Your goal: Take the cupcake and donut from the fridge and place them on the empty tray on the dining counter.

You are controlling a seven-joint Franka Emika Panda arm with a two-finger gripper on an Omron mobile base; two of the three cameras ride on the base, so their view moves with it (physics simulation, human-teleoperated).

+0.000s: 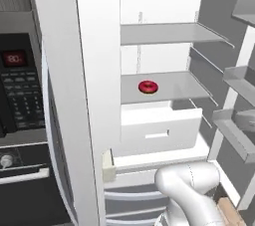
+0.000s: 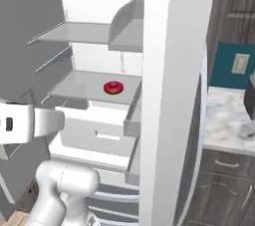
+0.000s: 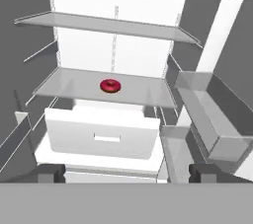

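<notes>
Closest to my hand camera are the two dark finger tips of the gripper (image 3: 126, 172), standing wide apart at the bottom edge with nothing between them, so I read the pincer as open and empty. Beyond them I look straight into the fridge (image 3: 123, 1), whose doors stand open onto the white interior. Just ahead sits a white drawer (image 3: 101, 136) with a slot handle, pushed in under the lower glass shelf (image 3: 69, 84). On that shelf lies the donut (image 3: 110, 86), red-pink and glossy, flat on the glass near its middle and well apart from my fingers. A second glass shelf (image 3: 108, 24) runs above it. To the right I see the grey bins (image 3: 207, 119) on the inside of the open door.

From the left base camera the donut (image 1: 148, 87) rests on the same shelf, above the drawer, with the black wall oven (image 1: 20, 100) off to the left. From the right base camera the donut (image 2: 113, 87) shows beside the door edge, and a marble countertop (image 2: 224, 120) lies to the right.
</notes>
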